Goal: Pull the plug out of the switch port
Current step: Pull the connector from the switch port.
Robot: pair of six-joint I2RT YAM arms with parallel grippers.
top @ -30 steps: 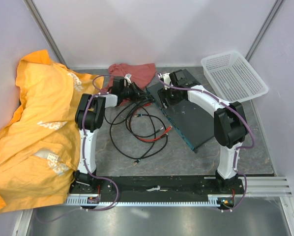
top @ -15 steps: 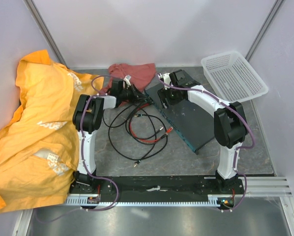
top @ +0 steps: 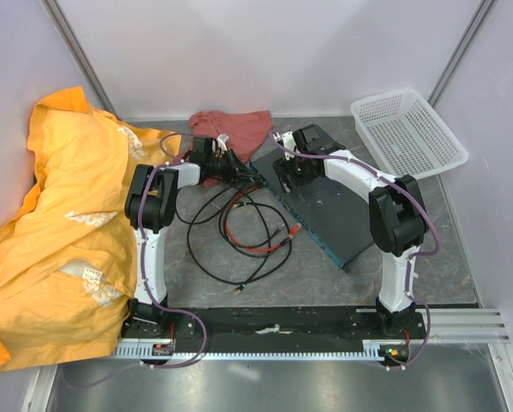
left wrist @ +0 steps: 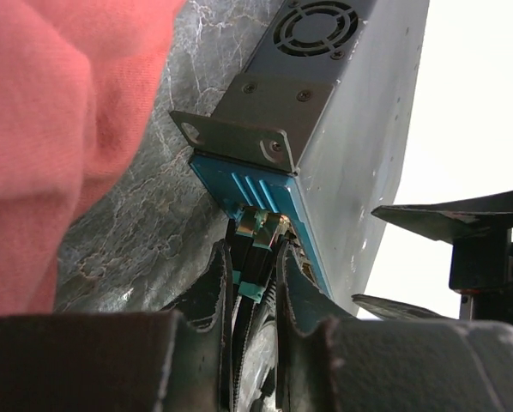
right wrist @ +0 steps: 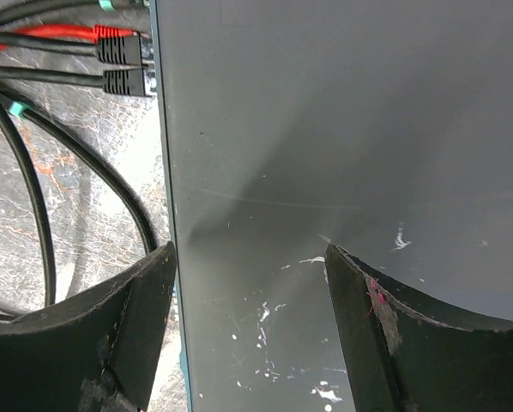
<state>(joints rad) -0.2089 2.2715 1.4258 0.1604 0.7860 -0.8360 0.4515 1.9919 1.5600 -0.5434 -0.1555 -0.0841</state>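
Observation:
The switch (top: 329,215) is a flat dark slab lying at an angle mid-table, its teal front edge (left wrist: 256,184) facing left. My left gripper (top: 233,165) is at the far end of that edge. In the left wrist view, the left gripper (left wrist: 252,251) is shut on a black plug (left wrist: 258,225) with a teal tag on its cable. The plug's tip touches the teal face; I cannot tell whether it is seated. My right gripper (top: 289,167) hovers open over the switch top (right wrist: 325,129), one finger (right wrist: 145,300) at its edge. A red plug (right wrist: 119,50) and a black plug (right wrist: 123,82) sit in ports.
Black and red cables (top: 248,232) loop on the table left of the switch. A red cloth (top: 231,129) lies behind the left gripper, and a large yellow cloth (top: 59,223) covers the left side. A white mesh basket (top: 408,130) stands at the back right.
The left arm has drawn slightly left with its grip kept. The cable loops have shifted with it. The right arm has shifted only a little and stays open over the switch.

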